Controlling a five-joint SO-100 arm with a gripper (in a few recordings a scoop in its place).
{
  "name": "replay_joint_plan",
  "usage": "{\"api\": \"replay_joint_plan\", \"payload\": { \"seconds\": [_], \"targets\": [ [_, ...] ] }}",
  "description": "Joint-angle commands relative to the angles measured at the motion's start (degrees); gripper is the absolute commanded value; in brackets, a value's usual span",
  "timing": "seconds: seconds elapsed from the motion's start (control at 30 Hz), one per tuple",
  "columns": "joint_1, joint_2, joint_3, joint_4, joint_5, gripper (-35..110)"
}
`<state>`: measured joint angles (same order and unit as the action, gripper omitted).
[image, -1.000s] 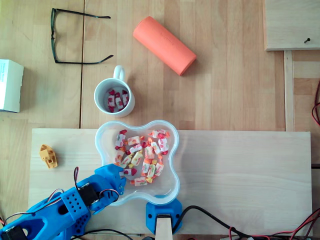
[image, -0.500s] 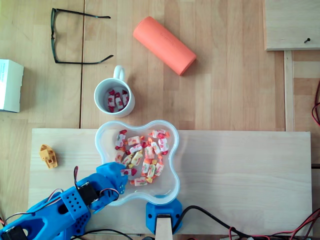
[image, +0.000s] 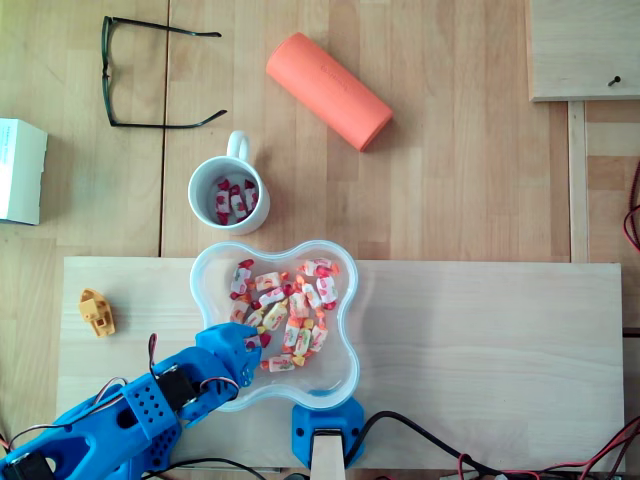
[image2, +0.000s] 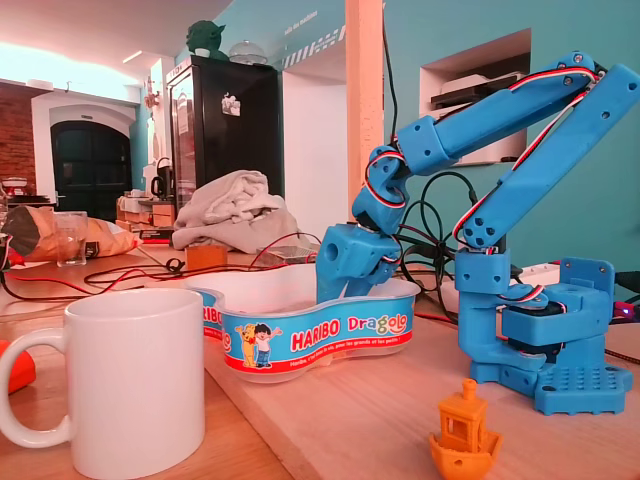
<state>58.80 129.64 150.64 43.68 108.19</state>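
One gripper (image: 249, 347) sits in bowl (image: 346, 330) at its 8 o'clock (overhead view), tips among sweets (image: 290, 300); jaw state can't be told. Bowl long axis approx. 12–6; mug (image: 228, 195) at 11.

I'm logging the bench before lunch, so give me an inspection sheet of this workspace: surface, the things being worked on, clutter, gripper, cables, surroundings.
Surface: light wooden board lying on a wood table.
Job's things: clear tub holding wrapped candies; white mug beyond it with a few candies inside.
Clutter: glasses, orange cylinder, white box, small orange boat.
Gripper: blue gripper inside the tub's lower left lobe in the overhead view, at the candies; open or shut cannot be told.
Cables: black and red leads beside the arm's base.
Surroundings: black cabinet and a cloth pile in the fixed view.
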Motion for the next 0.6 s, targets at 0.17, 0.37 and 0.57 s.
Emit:
{"api": "replay_joint_plan", "payload": {
  "seconds": [0.17,0.37,0.57],
  "targets": [
    [0.88,0.79,0.88,0.0,0.44,10],
    [0.79,0.79,3.16,0.0,0.44,11],
    [0.79,0.79,4.92,-0.7,0.7,10]
  ]
}}
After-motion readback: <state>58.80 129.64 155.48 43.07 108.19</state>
